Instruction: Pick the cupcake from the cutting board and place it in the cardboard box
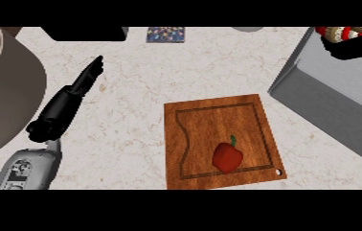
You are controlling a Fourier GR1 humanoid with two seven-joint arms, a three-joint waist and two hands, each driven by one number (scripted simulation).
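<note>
L hand [83, 79] open | board [212, 111]: red pepper [228, 157] | box [311, 76]: cupcake [341, 32], prob.

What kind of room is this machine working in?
Most likely a kitchen counter: a pale marbled countertop carries a wooden cutting board with a red bell pepper on it. The left hand rests open nearby.

A wooden cutting board [212, 124] lies on the marble counter [141, 81] with a red pepper [228, 157] on it. The left hand [83, 81] rests with straight fingers. The cupcake [341, 33] is at the grey box [318, 96].
</note>
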